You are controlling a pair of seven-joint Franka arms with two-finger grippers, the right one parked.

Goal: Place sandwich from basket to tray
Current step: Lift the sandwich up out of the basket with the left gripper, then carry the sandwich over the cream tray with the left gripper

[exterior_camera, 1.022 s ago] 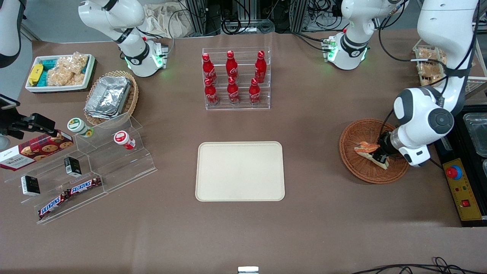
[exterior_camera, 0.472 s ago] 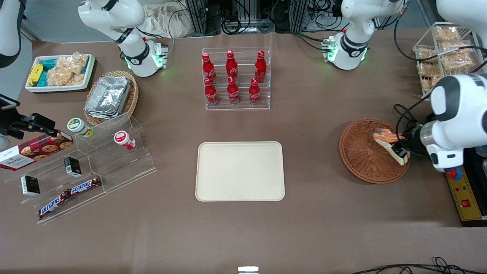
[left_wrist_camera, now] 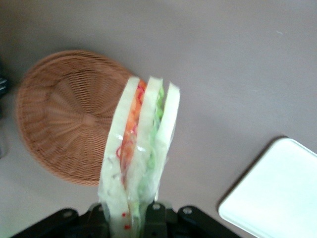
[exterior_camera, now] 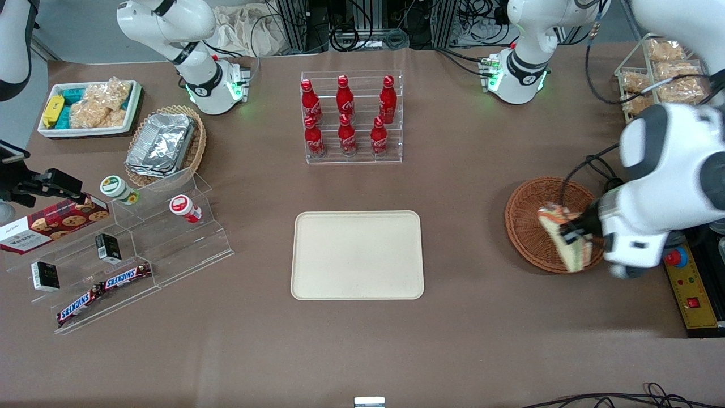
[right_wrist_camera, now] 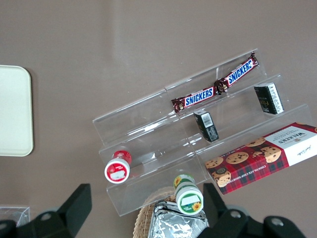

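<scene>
Front view: sandwich lifted clear, tray waiting at the middle of the bench.
The tray [exterior_camera: 357, 255] lies bare mid-desk, well apart from the basket [exterior_camera: 529, 226]; above the basket's rim the tool [exterior_camera: 579, 233] grips the sandwich [exterior_camera: 561, 237], its long axis running out from the fingers.

Sandwich [exterior_camera: 562, 238]: triangular wedge, white bread w/ orange + green filling layers, clear wrap. Lifted clear of the basket, held above its rim nearest the tray, standing on edge w/ the layers showing in the wrist view [left_wrist_camera: 141, 153]. Clamped at its lower end by gripper [exterior_camera: 579, 231], fingers closed on it.

Basket [exterior_camera: 529, 232]: round, shallow, reddish-brown wicker, flat on the bench toward the working arm's end, nothing in it.

Tray [exterior_camera: 357, 255]: cream-beige rectangle, rounded corners, low rim, flat at bench centre, bare, well apart from basket.
</scene>
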